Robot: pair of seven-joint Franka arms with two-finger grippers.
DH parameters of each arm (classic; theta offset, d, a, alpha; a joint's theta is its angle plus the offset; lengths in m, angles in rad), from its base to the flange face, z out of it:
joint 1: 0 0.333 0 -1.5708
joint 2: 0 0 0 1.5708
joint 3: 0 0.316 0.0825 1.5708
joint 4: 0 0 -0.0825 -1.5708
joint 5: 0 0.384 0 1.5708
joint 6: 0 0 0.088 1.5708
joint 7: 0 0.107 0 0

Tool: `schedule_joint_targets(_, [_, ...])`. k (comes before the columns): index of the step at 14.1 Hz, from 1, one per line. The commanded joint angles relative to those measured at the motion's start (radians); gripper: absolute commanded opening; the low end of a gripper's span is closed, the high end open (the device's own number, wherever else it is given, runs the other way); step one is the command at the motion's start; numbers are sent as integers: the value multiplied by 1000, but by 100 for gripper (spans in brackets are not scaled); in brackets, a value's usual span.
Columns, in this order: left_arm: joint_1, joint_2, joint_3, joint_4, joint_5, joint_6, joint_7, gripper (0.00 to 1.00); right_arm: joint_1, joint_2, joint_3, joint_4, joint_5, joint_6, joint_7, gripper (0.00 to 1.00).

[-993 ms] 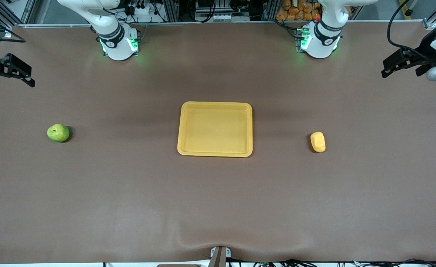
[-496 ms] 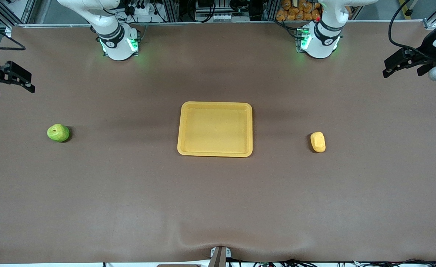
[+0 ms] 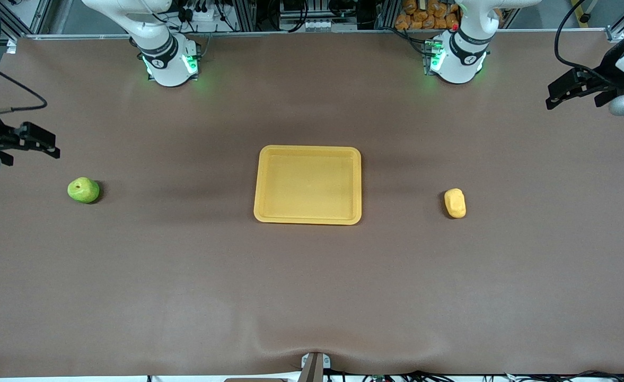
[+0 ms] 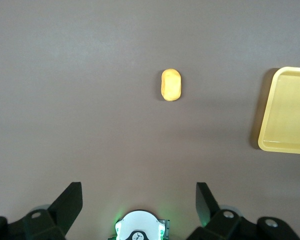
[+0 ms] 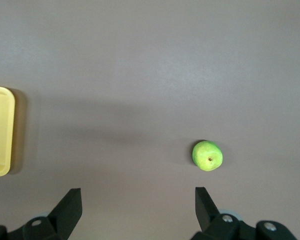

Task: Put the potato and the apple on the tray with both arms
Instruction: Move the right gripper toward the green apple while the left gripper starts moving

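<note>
The yellow-orange tray (image 3: pixel 258 185) lies empty at the table's middle. The green apple (image 3: pixel 83 190) sits toward the right arm's end, and the pale yellow potato (image 3: pixel 455 203) toward the left arm's end. My right gripper (image 3: pixel 20 144) hangs open and empty in the air at the table's edge near the apple. My left gripper (image 3: pixel 582 95) hangs open and empty at the other end, well away from the potato. The left wrist view shows the open left gripper (image 4: pixel 139 192), the potato (image 4: pixel 171 84) and the tray (image 4: pixel 262 125). The right wrist view shows the open right gripper (image 5: pixel 137 197), the apple (image 5: pixel 207 155) and the tray (image 5: pixel 0 131).
The brown table mat (image 3: pixel 312 297) bears only the tray and the two foods. The arm bases (image 3: pixel 168 63) stand along the edge farthest from the front camera. A small bracket (image 3: pixel 314 366) sits at the edge nearest it.
My right gripper has moved closer to the apple and turned. My left gripper has barely shifted. The apple, potato and tray have not moved.
</note>
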State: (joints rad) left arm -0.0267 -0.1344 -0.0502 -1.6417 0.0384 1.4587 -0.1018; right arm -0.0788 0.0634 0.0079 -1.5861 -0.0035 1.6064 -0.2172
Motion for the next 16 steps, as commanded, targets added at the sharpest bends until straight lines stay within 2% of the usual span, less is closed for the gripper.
schedule_joint_targets(1, [-2,12,1,26,-17,-26,-12,100,-36,56,9,34,-1,7,9,100])
schedule_joint_targets(9, [-9,27,0,13,-17,-23,-15,100,-110,223,7,34,-19,50,9,100])
schedule_joint_targets(16, [-12,47,-19,-36,-17,23,-15,100,-179,326,7,23,-50,66,16,100])
